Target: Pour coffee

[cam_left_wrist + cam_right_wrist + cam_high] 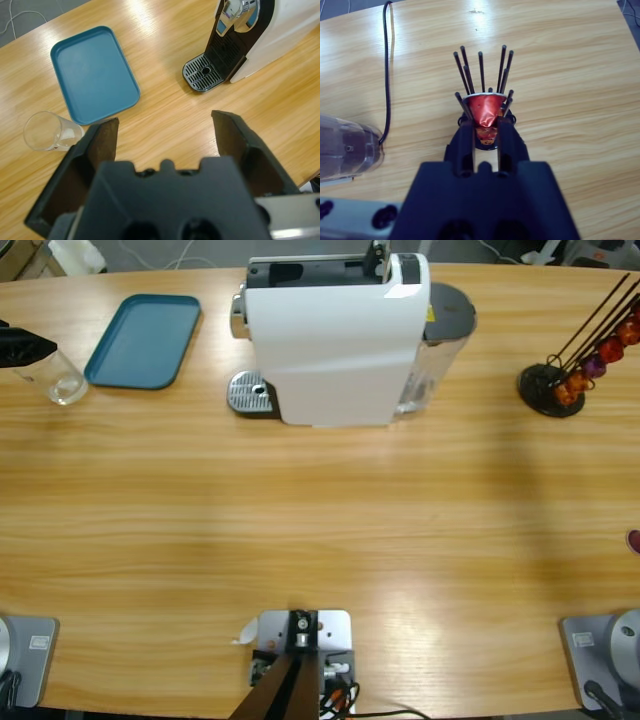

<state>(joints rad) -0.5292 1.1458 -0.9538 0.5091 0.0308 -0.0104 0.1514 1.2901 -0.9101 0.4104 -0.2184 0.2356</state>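
The right gripper (484, 131) pinches a red capsule (484, 111) at the capsule rack (553, 390), the left gripper (165, 131) gapes near the glass (49, 131), and the coffee machine (335, 335) looks unloaded, so most remains.

The table (320, 530) is pale wood with a smooth sheen, and the coffee machine (335, 340) at upper centre wears glossy white plastic over a perforated metal drip grate (204, 73). At upper left sit a matt blue plastic tray (143, 340) and a clear glass (50, 131). In the right wrist view a shiny red foil capsule (484, 110) sits among thin black wire rods (481, 70).
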